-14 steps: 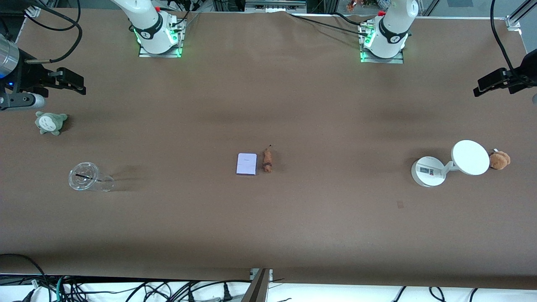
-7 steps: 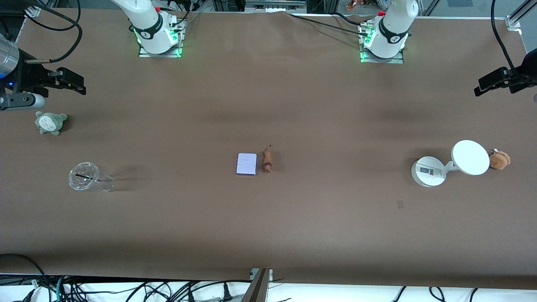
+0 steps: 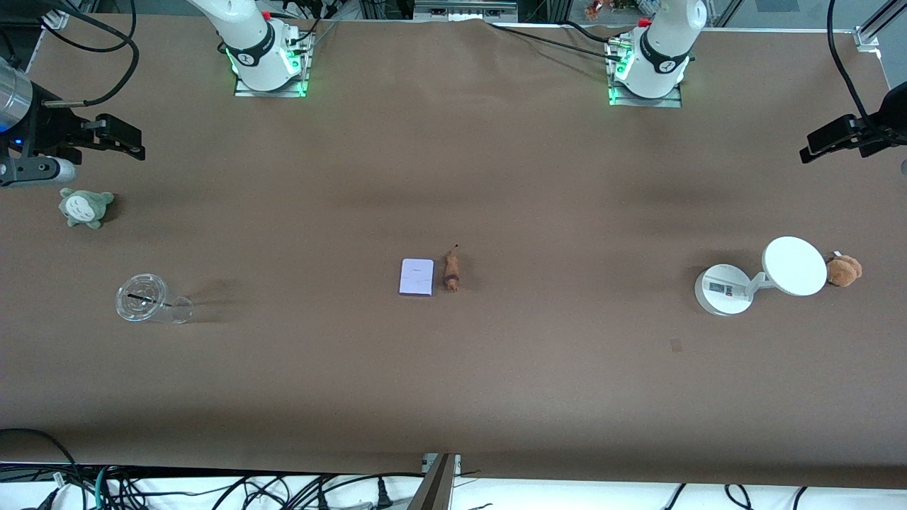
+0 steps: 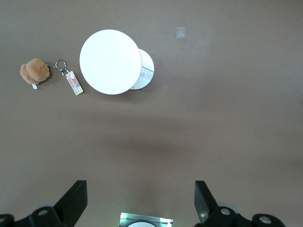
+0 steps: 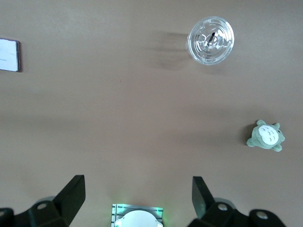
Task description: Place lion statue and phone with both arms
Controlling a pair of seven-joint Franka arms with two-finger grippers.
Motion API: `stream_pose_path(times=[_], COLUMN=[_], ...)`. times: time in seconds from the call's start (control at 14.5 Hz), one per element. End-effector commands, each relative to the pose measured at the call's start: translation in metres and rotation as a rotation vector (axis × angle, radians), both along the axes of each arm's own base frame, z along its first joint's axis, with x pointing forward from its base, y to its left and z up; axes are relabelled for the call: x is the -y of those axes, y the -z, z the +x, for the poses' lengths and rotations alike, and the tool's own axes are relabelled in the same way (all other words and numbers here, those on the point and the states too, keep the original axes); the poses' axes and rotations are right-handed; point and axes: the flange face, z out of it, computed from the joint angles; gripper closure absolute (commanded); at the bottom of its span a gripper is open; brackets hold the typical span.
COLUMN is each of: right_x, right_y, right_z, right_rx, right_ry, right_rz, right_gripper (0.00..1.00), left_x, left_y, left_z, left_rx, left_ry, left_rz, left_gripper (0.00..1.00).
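Both arms are showing glossy white rounded shells with black joint bands, rising from metal base plates on the table that are glowing green. A small red part, perhaps a button, is sitting beside each base. The left gripper and right gripper are wearing black wedge-shaped fingers; black cables are looping above them.

The brown table carries one phone, one lion statue, one clear lidded cup, one white stand with a disc and two plush toys: a grey-green one and a brown one with a single keyring tag. Two arms are mounted at twelve o'clock, each with one gripper: the left gripper at three o'clock, the right gripper at nine
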Motion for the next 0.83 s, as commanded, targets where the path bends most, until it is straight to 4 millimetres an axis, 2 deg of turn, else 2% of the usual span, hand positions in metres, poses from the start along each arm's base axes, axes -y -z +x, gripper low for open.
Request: stream_pose_path(times=[0.0, 0.07, 0.28, 0.34, 0.55, 0.62, 0.76], right_x=[0.0, 0.0, 0.001, 0.001, 0.002, 0.0, 0.0], right_y=[-0.005, -0.005, -0.005, -0.005, -0.004, -0.005, -0.005], right_z=[0.001, 0.001, 0.001, 0.001, 0.002, 0.002, 0.002], right_rx=[0.003, 0.003, 0.003, 0.003, 0.002, 0.006, 0.007], right_ry=[-0.007, -0.007, -0.006, -0.006, -0.004, -0.006, -0.008], right_rz=[0.001, 0.001, 0.001, 0.001, 0.003, 0.001, 0.003], right_gripper=[0.0, 0.0, 0.0, 0.0, 0.0, 0.0, 0.0], left_x=[0.022, 0.03, 0.091, 0.111, 0.179, 0.204, 0.267], left_y=[0.013, 0.019, 0.052, 0.071, 0.157, 0.176, 0.193], left_z=[0.012, 0.017, 0.037, 0.048, 0.085, 0.097, 0.106], left_rx=[-0.019, -0.024, -0.059, -0.071, -0.105, -0.105, -0.095], left_ry=[-0.005, -0.007, -0.051, -0.083, -0.208, -0.222, -0.177], left_rz=[-0.008, -0.013, -0.026, -0.052, -0.079, -0.095, -0.116], left_gripper=[0.0, 0.0, 0.0, 0.0, 0.0, 0.0, 0.0])
